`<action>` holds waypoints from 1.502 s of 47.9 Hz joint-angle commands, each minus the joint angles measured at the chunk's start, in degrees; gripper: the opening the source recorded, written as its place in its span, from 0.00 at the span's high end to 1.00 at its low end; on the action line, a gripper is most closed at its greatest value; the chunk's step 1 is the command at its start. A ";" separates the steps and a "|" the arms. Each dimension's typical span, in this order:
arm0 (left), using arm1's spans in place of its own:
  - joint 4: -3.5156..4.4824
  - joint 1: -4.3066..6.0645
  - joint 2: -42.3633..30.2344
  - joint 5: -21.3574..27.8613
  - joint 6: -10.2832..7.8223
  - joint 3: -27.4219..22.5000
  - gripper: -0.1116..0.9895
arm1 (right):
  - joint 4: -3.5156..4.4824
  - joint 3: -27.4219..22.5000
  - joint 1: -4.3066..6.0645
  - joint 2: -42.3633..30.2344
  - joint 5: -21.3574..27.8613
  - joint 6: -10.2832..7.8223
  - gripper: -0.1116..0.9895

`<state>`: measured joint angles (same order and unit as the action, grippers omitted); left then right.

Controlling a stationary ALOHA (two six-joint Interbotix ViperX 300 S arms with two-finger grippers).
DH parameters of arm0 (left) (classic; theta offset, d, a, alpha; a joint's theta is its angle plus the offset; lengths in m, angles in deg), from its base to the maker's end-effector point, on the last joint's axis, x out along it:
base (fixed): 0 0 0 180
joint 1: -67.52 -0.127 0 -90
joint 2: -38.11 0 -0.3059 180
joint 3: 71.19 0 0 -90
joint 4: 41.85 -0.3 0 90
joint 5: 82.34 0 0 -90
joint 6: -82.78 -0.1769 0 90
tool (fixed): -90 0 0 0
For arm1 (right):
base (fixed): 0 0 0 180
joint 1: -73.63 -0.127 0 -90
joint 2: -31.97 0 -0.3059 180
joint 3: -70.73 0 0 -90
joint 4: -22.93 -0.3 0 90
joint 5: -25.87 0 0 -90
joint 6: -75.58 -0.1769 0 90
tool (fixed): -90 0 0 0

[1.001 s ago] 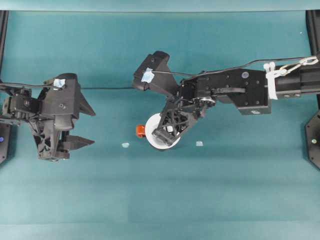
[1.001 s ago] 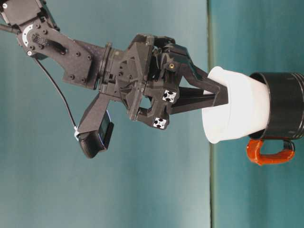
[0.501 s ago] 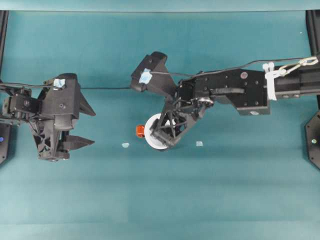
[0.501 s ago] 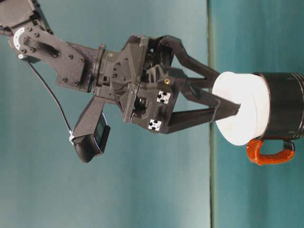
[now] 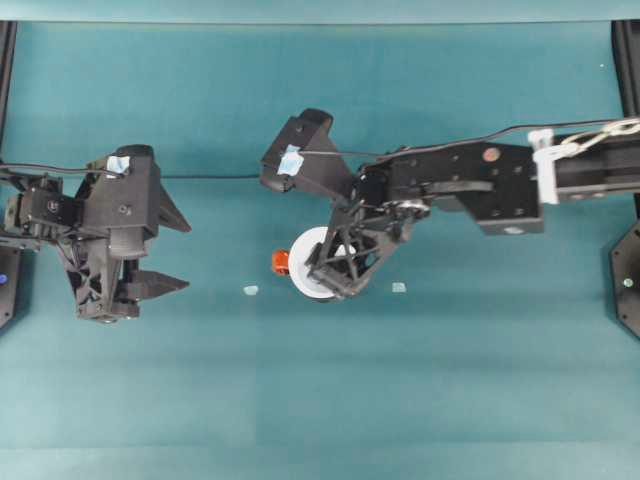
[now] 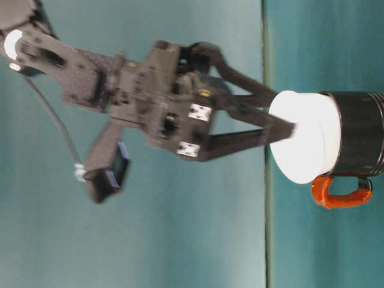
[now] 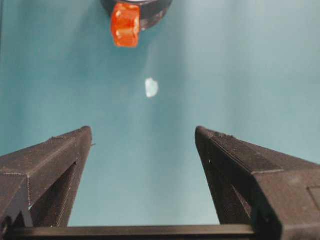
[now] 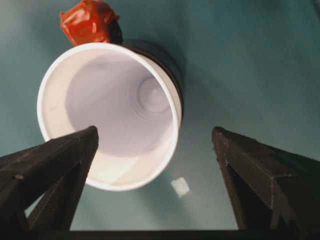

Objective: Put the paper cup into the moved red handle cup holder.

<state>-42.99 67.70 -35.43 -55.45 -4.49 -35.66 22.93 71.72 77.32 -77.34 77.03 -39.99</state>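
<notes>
Starting at the left, our left gripper (image 5: 150,285) hangs idle over the matte teal tabletop (image 5: 450,400) with its fingers spread and holding nothing. In the middle, the thin white tapered paper cup (image 6: 303,144) sits partly down in the glossy black red handle cup holder (image 6: 359,141), its wide rim proud of the holder. Our right gripper (image 8: 155,165) has its fingers spread around the rim; a finger may catch that rim on lifting and tip the light cup.
</notes>
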 commanded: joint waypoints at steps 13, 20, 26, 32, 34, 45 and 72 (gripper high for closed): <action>-0.09 0.26 1.05 -0.44 -0.18 -0.62 0.08 | 1.05 2.99 -1.93 14.15 -1.67 2.99 0.16; -0.09 0.35 2.20 -0.53 -0.35 -0.35 0.08 | 1.05 6.15 -3.25 16.35 -5.62 6.15 0.16; -0.09 0.26 3.34 -0.53 -0.18 0.00 0.08 | 1.05 8.00 -3.87 17.58 -7.47 7.65 0.16; -0.09 0.26 4.04 -0.44 0.00 0.35 0.08 | 1.05 8.44 -3.87 17.93 -7.91 7.65 0.16; 0.00 0.26 4.04 -0.35 0.09 0.35 0.08 | 1.05 8.44 -3.87 17.84 -7.91 7.65 0.16; -0.09 0.26 3.87 -0.35 0.09 0.26 0.08 | 1.05 8.44 -3.87 17.93 -8.61 7.65 0.16; -0.09 0.26 3.78 -0.35 0.09 0.18 0.08 | 1.05 8.44 -3.96 17.75 -8.61 7.65 0.16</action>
<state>-42.91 67.87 -31.83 -55.54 -4.32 -34.69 23.90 80.60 73.54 -63.10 68.76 -32.96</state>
